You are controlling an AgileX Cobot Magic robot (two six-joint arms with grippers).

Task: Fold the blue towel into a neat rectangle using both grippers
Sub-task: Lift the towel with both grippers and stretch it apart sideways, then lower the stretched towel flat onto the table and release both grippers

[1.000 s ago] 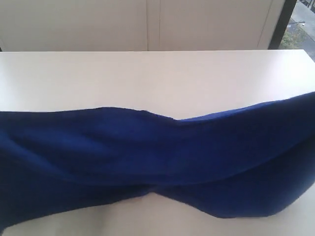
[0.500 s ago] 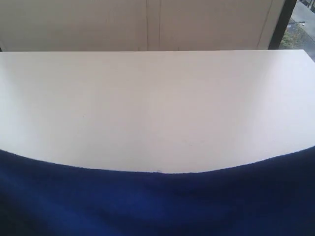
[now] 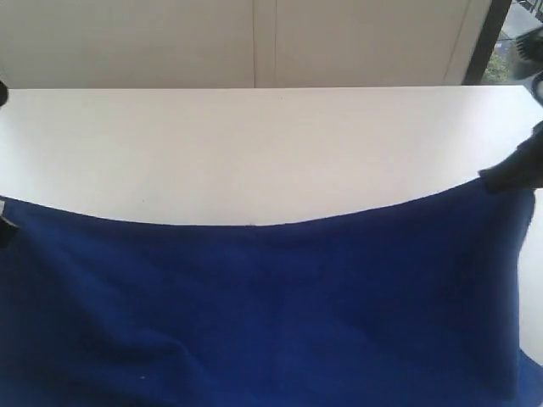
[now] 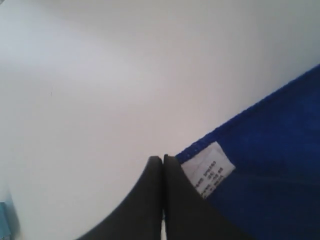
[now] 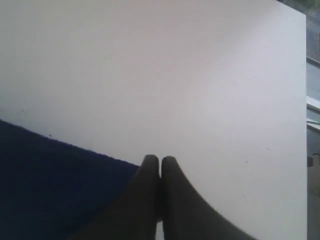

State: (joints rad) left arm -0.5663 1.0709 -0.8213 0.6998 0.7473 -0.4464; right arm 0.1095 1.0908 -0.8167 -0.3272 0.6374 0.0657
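The blue towel (image 3: pixel 271 314) hung stretched along the near edge of the desk (image 3: pixel 254 144), its top hem sagging at the middle. The left gripper (image 4: pixel 163 160) had its fingers pinched tight on the corner beside the white tag (image 4: pixel 207 171). The right gripper (image 5: pixel 160 159) had its fingers clamped on the opposite corner, toward the right edge.

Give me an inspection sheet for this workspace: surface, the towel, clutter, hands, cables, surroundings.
Surface: white table, no spills seen.
Job's things: blue towel stretched between both hands, top edge sagging in the middle; white tag at the left hand's corner.
Clutter: a small light-blue thing at the table's left.
Hands: left hand and right hand each shut on a towel corner.
Cables: nothing seen.
Surroundings: pale panelled wall; window far right.
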